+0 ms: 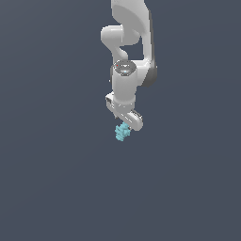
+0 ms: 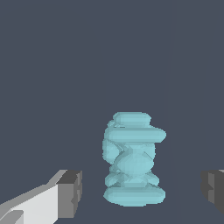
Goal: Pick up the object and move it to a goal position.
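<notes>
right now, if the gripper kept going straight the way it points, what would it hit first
Most likely the light-cyan lumpy object: the wrist view shows it between the open fingers of the gripper, which seem apart from it. Depth is unclear.

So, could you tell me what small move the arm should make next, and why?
Probably lower the gripper. In the wrist view the light-cyan object appears between the two open fingers, clear of both, but still ahead of their tips, so they should go down around it before shutting, though how far cannot be judged.
</notes>
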You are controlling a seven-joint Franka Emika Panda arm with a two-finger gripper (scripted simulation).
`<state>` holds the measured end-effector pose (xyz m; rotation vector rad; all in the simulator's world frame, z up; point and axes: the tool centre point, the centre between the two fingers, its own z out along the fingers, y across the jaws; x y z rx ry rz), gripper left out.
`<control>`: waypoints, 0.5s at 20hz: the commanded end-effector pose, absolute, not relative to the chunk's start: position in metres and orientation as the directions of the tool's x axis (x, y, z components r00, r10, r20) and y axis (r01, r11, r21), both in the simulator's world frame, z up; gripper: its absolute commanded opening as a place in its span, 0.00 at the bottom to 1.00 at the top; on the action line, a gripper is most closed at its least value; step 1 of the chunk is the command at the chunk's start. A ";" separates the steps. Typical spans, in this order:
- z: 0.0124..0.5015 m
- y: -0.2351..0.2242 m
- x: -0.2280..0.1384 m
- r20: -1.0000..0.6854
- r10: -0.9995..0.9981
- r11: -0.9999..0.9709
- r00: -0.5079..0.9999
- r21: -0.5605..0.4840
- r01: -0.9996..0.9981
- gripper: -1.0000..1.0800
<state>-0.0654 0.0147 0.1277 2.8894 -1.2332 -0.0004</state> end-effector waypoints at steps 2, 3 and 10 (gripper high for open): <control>0.127 0.015 -0.065 0.000 -0.722 -0.692 0.692 0.000 -0.722 0.96; 0.126 0.015 -0.065 0.000 -0.722 -0.692 0.692 0.000 -0.722 0.96; 0.101 0.014 -0.067 0.000 -0.724 -0.690 0.690 0.000 -0.724 0.96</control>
